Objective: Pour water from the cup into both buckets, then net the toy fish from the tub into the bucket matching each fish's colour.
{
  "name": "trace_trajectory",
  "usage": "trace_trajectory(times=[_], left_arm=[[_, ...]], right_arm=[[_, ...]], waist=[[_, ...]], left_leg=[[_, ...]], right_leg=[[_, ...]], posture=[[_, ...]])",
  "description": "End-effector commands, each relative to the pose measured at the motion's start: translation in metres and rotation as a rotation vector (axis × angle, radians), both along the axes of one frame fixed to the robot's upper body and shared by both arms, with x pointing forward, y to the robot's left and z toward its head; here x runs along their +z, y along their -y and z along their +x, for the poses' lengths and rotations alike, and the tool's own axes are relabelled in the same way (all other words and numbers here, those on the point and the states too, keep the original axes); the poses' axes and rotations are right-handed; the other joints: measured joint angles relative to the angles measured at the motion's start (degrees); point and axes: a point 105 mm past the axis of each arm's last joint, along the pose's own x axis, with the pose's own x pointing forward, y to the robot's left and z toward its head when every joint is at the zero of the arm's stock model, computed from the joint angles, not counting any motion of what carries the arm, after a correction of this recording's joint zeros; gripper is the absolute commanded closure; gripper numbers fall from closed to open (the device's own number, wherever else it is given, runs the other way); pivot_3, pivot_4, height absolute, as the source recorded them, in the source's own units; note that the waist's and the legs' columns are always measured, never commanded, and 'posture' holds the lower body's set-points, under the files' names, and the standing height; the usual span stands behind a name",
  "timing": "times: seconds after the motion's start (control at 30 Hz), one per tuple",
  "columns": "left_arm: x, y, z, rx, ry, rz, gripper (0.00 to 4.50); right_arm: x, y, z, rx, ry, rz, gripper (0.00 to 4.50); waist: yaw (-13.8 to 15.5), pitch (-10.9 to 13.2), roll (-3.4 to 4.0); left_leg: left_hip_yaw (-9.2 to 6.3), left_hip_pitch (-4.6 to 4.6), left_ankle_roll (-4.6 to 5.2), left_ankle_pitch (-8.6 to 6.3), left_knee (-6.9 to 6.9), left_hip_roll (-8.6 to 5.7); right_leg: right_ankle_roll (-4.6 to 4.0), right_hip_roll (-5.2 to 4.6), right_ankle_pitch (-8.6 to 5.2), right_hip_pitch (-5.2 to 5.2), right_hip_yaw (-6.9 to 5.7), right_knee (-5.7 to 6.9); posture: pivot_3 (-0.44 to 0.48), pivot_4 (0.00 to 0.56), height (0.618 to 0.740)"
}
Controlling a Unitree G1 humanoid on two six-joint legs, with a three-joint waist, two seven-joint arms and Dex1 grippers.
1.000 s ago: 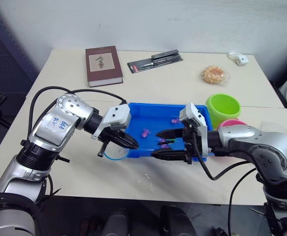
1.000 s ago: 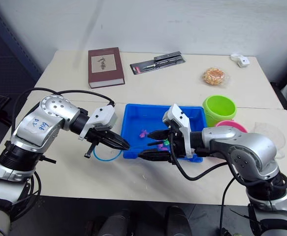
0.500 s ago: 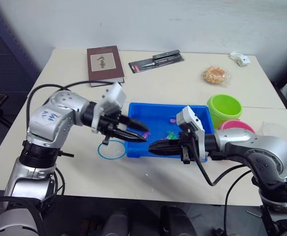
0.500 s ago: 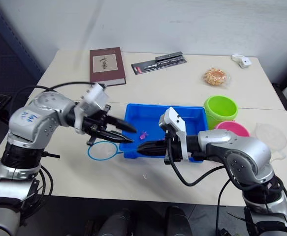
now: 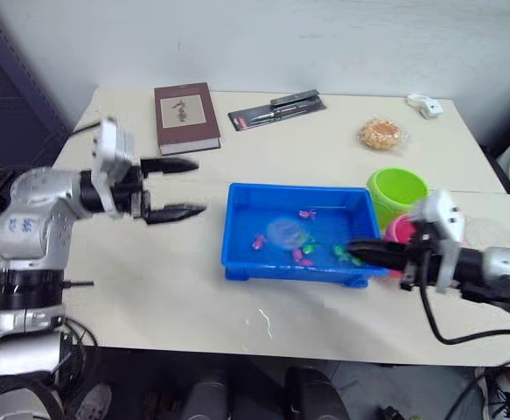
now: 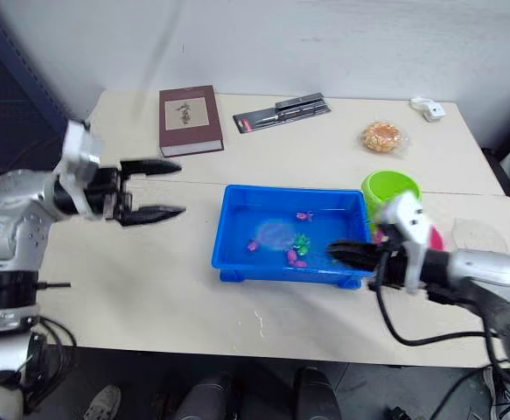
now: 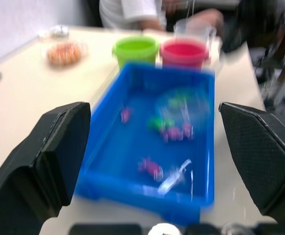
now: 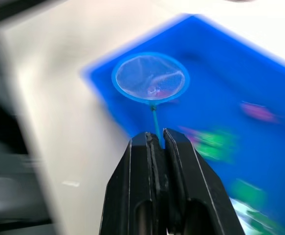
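Observation:
The blue tub (image 5: 234, 229) sits mid-table with water and small pink fish (image 5: 257, 241) and green fish (image 5: 307, 248) in it. The net (image 8: 150, 78), a blue-rimmed hoop on a thin handle, lies over the tub's water with a pink fish under its mesh. My right gripper (image 8: 157, 137) is shut on the net's handle at the tub's right front corner (image 5: 359, 252). My left gripper (image 5: 200, 185) hangs wide open and empty, well left of the tub. The green bucket (image 5: 397, 188) and pink bucket (image 7: 184, 51) stand right of the tub, with the clear cup (image 7: 194, 30) beyond them.
A brown book (image 5: 185, 115), a packaged pen set (image 5: 276, 108), a snack bag (image 5: 381, 133) and a small white object (image 5: 425, 105) lie along the table's back. A person (image 7: 132, 11) sits at the table's right side.
My left gripper opened, let go of the net and drew back to the left. My right gripper shut on the handle and pulled right, carrying the hoop through the air from the tub's front left corner to over the tub.

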Motion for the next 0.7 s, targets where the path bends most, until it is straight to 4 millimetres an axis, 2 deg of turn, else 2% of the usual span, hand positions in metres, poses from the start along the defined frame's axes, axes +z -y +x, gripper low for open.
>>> trace_trajectory(times=[0.03,0.1,0.2,0.33,0.47,0.7], left_arm=[[-0.012,-0.004,-0.008,0.007,0.050,0.042,0.01],[-0.020,-0.001,-0.010,0.009,0.046,0.024,0.01],[-0.037,0.002,-0.014,-0.014,0.006,0.030,0.01],[-0.050,0.006,-0.020,-0.019,-0.026,0.028,0.01],[-0.051,0.014,-0.019,-0.004,-0.027,0.002,0.01],[-0.057,0.024,-0.028,-0.006,-0.041,-0.014,0.01]], right_arm=[[0.016,0.035,0.007,-0.124,0.206,-0.179,4.50],[0.013,0.048,0.008,-0.116,0.254,-0.301,4.50],[0.009,0.045,0.009,-0.009,0.319,-0.414,4.50],[0.005,0.037,0.012,0.101,0.376,-0.457,4.50],[-0.002,0.020,0.018,0.264,0.413,-0.505,4.50],[-0.018,0.002,0.032,0.399,0.429,-0.561,4.50]], waist=[[0.08,0.00,0.00],[0.23,0.00,0.00],[0.32,0.00,0.00],[0.29,0.00,0.00],[-0.30,0.00,0.00],[-0.41,-0.01,-0.01]], left_leg=[[0.03,0.00,0.00,0.00,-0.01,0.00],[0.07,0.00,0.01,0.00,0.00,-0.02],[0.15,0.03,0.04,0.01,0.02,-0.02],[0.15,0.06,0.04,0.01,0.02,0.00],[0.15,0.07,0.04,0.01,0.10,0.02],[0.10,0.06,0.04,0.01,0.16,0.00]], right_leg=[[0.00,-0.01,0.00,-0.01,0.06,0.01],[0.03,-0.02,0.02,-0.02,0.10,0.02],[0.08,0.00,0.04,-0.02,0.18,0.03],[0.08,-0.01,0.04,-0.01,0.19,0.03],[0.09,-0.01,0.05,0.00,0.19,0.06],[0.09,-0.06,0.05,0.06,0.14,0.04]], posture=[[0.000,0.150,0.738],[0.000,0.150,0.738],[0.000,0.150,0.738],[0.000,0.150,0.738],[0.000,0.150,0.738],[0.000,0.150,0.738]])
